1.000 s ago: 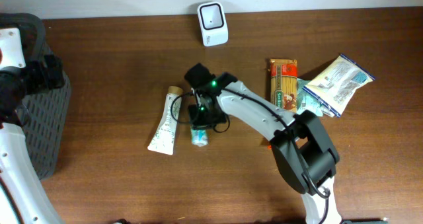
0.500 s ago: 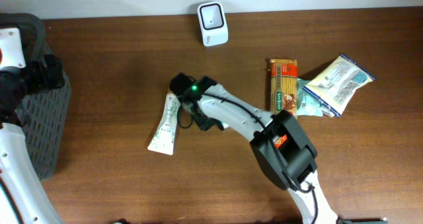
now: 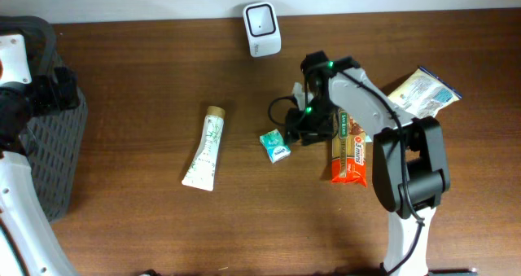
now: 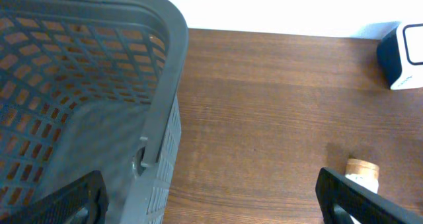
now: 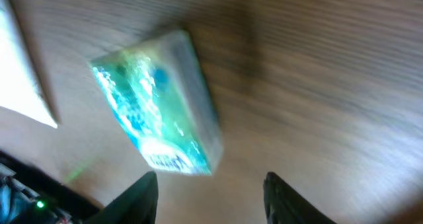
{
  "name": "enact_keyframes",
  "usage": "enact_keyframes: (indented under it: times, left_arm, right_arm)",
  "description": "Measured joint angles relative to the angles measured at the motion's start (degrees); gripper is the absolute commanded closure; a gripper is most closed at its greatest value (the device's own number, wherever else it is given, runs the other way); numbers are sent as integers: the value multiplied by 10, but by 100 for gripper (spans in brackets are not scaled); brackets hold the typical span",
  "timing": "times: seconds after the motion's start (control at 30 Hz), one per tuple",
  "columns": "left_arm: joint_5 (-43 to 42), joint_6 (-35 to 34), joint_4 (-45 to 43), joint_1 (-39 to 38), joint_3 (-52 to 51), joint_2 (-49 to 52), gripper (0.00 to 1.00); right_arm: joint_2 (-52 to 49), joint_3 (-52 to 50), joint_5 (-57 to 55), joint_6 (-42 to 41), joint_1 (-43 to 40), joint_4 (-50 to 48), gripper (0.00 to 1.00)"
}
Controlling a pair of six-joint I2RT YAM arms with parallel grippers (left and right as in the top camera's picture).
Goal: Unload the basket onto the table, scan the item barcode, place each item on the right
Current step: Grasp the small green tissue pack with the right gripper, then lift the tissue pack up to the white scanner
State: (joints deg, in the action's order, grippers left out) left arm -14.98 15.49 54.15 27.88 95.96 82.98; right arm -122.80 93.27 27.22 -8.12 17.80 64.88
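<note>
Right gripper [image 5: 210,187] hovering over brown wooden table [image 3: 122,219], jaws standing apart, nothing between them. Small teal-and-green soft packet [image 3: 275,146] lying flat on table just beside right gripper, untouched. Wrist view blurring, print unreadable, cannot tell where barcode is facing. White box-shaped scanner [image 3: 262,19] sitting at far table edge, well apart from packet. White toothpaste tube with tan cap [image 3: 203,150] lying near packet. Orange pasta packet [image 3: 348,150] lying partly under right arm. Left gripper [image 4: 211,197] hanging beside grey mesh basket [image 4: 79,85], jaws spreading wide, holding nothing.
</note>
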Motion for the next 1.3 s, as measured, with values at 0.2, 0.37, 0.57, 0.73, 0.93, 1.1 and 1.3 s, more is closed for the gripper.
enact_keyframes:
  times: [0.2, 0.37, 0.57, 0.73, 0.93, 1.1, 1.3]
  left_arm:
    - [0, 0, 0, 0, 0, 0, 1]
    - [0, 0, 0, 0, 0, 0, 1]
    - [0, 0, 0, 0, 0, 0, 1]
    - [0, 0, 0, 0, 0, 0, 1]
    - [0, 0, 0, 0, 0, 0, 1]
    - [0, 0, 0, 0, 0, 0, 1]
    - [0, 0, 0, 0, 0, 0, 1]
  right_arm:
    - [0, -64, 57, 9, 3, -68, 57]
    - [0, -91, 69, 4, 3, -115, 84]
    - [0, -92, 105, 2, 3, -114, 96]
    - [21, -85, 246, 9, -20, -59, 96]
    - [97, -58, 502, 12, -101, -73, 96]
    - [97, -57, 582, -59, -151, -79, 96]
    - [97, -57, 595, -133, -159, -90, 96]
